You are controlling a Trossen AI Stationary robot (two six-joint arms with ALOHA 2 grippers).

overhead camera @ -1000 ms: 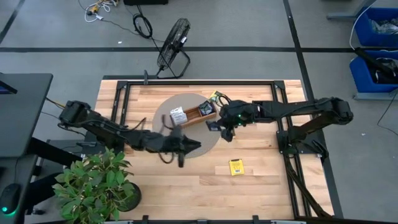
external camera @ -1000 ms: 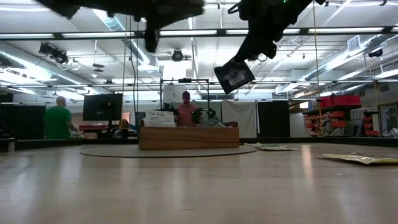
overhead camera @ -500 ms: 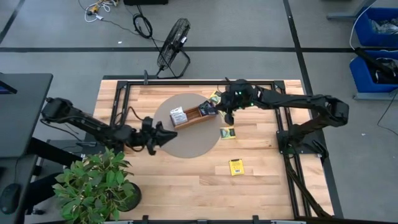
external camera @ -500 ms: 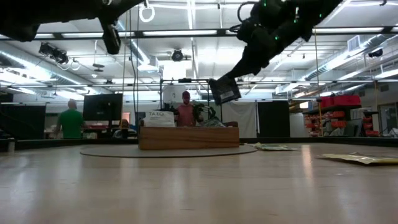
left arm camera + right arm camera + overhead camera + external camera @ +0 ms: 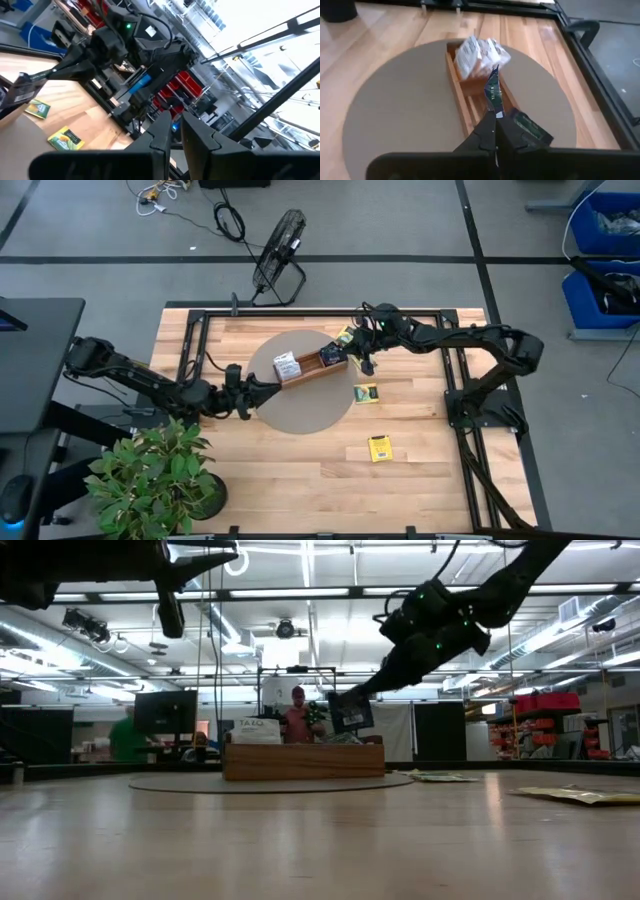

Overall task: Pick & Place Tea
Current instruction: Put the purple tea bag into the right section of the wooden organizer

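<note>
Overhead, right pincer pinches dark packet above tray, seemingly.

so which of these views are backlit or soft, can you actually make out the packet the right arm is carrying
Low view: ceiling lights behind, so both arms and the dark packet read as near-silhouettes. Right wrist view: packet clear, edge-on in the right end effector above the wooden tray. Left wrist view: tilted, bright glare at top.

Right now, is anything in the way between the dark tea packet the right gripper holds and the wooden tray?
Nothing visible. The right gripper holds the dark navy tea packet directly above the long wooden tray; white packets fill the far compartment.
</note>
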